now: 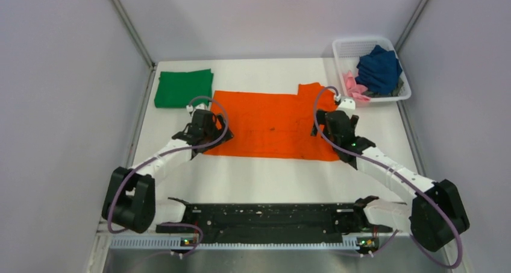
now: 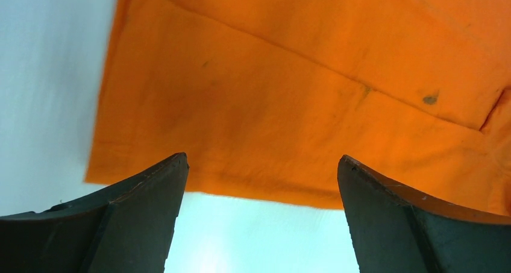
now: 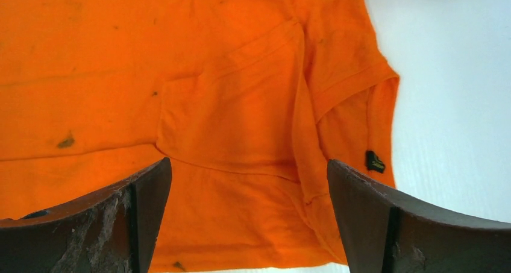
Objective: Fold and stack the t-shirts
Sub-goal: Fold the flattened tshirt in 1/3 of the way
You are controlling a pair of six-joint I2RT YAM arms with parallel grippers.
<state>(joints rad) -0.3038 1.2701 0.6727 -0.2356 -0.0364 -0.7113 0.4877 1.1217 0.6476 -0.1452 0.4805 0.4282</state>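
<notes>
An orange t-shirt (image 1: 274,125) lies spread flat in the middle of the table, one sleeve sticking out at its far right. A dark green t-shirt (image 1: 184,87) lies folded at the far left. A navy blue t-shirt (image 1: 378,68) and a pink one (image 1: 354,86) lie crumpled in the white basket (image 1: 344,47). My left gripper (image 1: 211,123) is open over the orange shirt's (image 2: 289,86) near left corner, jaws wide apart. My right gripper (image 1: 328,123) is open over the orange shirt's (image 3: 229,110) near right part, beside the folded sleeve, holding nothing.
The white mesh basket stands at the far right corner of the table. Grey walls close in on both sides. A black rail (image 1: 265,216) runs along the near edge between the arm bases.
</notes>
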